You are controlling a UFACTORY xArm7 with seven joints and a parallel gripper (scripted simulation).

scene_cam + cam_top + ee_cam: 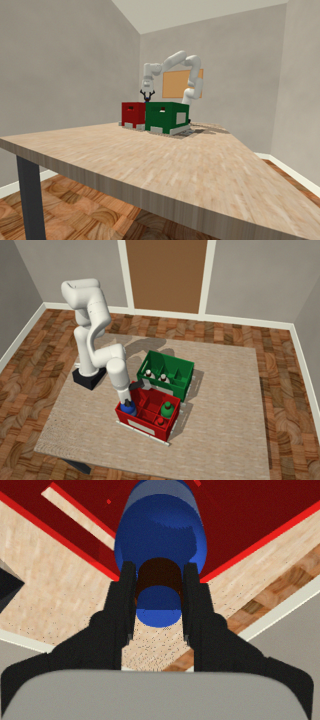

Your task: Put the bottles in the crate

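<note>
My gripper (127,403) (147,98) (159,579) is shut on the brown neck of the blue bottle (128,409) (157,535), just under its blue cap. The bottle is upright and raised at the left front corner of the red crate (161,433) (131,117) (250,520); its base is hidden. A green bottle (167,411) and a red bottle (160,423) stand at the red crate's right end. Two white-capped bottles (148,375) (163,380) stand in the green crate (178,394) (157,121). The pick list (187,132) lies beside the green crate, unreadable here.
The green crate stands close behind the red one in the top view; its right compartments show no bottle. Pale rails (142,433) (156,129) lie along the crates' bases. The wrist camera arm (136,384) reaches over the red crate's back wall. The tabletop (219,407) carries both crates.
</note>
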